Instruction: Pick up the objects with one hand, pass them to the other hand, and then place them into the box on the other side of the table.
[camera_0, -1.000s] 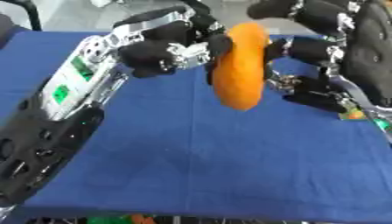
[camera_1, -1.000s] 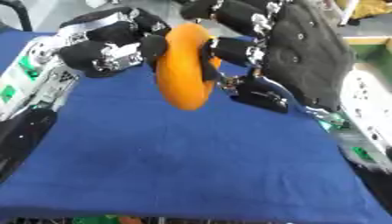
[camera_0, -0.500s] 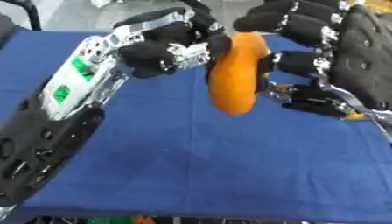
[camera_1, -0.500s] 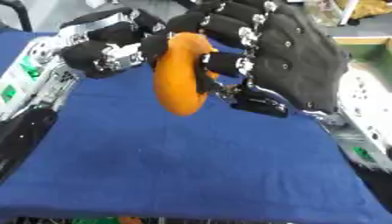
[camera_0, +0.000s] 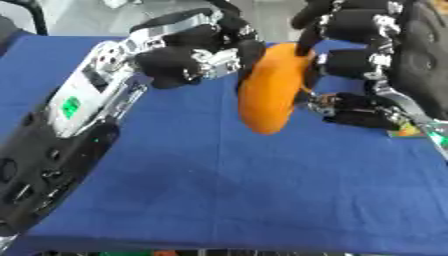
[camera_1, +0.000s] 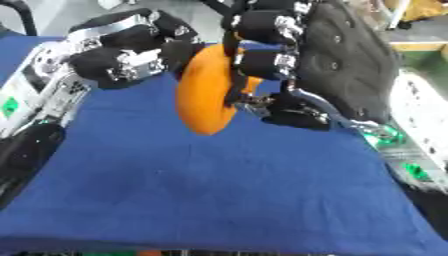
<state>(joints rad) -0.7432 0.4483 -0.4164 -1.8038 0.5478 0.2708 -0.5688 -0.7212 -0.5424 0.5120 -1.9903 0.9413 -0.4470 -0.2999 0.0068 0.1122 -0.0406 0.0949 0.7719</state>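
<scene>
Midair, above the blue cloth-covered table (camera_0: 262, 190), hung a smooth orange elongated object (camera_0: 267, 92), its long axis near vertical, running from about 12 to 6 o'clock, lower end pointing down at the cloth. At its 9 o'clock the left hand (camera_0: 197, 52) curled its fingers against the upper part. At 3 o'clock the right hand (camera_1: 297, 55) wrapped curled fingers round it, thumb below.

A blue cloth-covered table (camera_0: 262, 200) fills most of both views, its surface wrinkled faintly towards the near edge. Past the table's far left corner stands a dark curved bar (camera_0: 31, 12) on pale grey floor (camera_0: 70, 15). Beyond the table's right edge, in the right eye view, lies a green surface (camera_1: 429, 60).
</scene>
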